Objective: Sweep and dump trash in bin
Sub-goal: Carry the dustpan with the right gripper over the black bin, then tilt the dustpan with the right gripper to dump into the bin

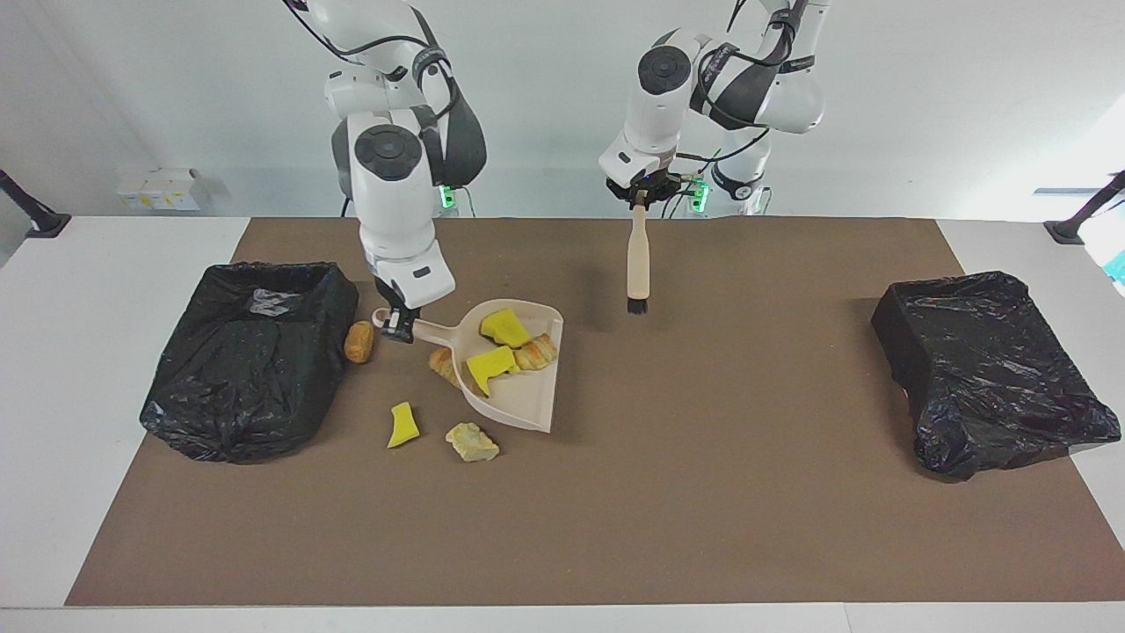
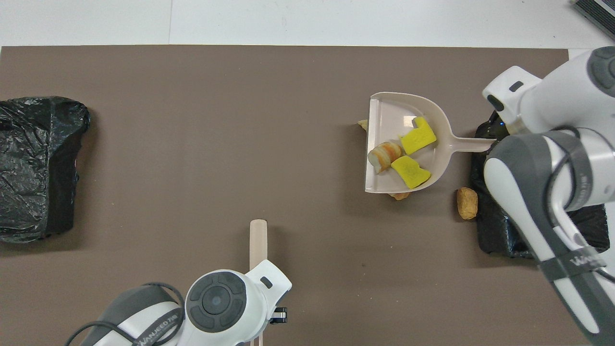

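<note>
Trash rides in a smooth beige plastic dustpan: 2 bright yellow, porous foam chunks and 1 golden-brown, ridged pastry lump, the foam in the pan's middle and the pastry near its straight open edge. The right gripper is clamped on the dustpan's slim handle and carries the pan tilted above the brown mat, just beside the crinkled, glossy black bag-lined bin at the right arm's end of the table. 4 scraps lie on the mat around the pan: a rounded brown lump touching that bin's wall, a flaky pastry piece partly hidden by the pan, a curved yellow foam sliver and a pale crumpled lump. The left gripper is closed on the handle of a beige brush, which is held roughly level, its short black bristles down, over the mat toward the left arm's end from the dustpan. A second black-bagged bin sits well apart from the dustpan.
</note>
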`<state>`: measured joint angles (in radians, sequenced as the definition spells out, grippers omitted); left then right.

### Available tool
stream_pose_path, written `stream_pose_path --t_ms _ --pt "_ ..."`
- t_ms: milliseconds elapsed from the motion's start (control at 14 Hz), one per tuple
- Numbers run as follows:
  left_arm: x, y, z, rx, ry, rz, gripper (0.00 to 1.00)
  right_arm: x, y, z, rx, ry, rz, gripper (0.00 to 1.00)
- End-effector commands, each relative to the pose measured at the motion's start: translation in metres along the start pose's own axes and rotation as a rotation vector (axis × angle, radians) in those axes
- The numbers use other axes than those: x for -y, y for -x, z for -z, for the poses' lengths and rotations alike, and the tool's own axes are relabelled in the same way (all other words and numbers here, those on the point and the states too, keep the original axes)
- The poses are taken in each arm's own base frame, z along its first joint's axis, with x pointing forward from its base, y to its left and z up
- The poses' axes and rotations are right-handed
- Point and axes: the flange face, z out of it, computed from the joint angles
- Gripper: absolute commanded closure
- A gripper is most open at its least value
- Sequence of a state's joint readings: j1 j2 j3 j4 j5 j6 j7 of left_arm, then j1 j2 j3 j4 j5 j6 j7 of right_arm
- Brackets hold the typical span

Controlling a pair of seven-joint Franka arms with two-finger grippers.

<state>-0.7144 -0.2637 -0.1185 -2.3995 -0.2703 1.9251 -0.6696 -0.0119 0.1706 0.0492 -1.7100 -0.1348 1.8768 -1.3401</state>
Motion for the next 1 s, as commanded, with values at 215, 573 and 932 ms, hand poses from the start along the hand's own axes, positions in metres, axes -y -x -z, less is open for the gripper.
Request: stream_pose_path --t_ms 215,573,932 --pt "-0.012 0.028 -0.038 -0.02 0.047 0.074 1.0 -0.014 0.147 0.016 -0.01 0.015 -0.054 1.0" --pt "-0.016 0.034 -0.049 -0.032 0.054 0.059 1.0 0.003 0.249 0.021 0.079 0.024 -0.043 1.0" --pt "-0.022 0.036 -0.067 -0.032 0.042 0.044 1.0 0.024 0.274 0.035 0.366 -0.024 -0.074 1.0"
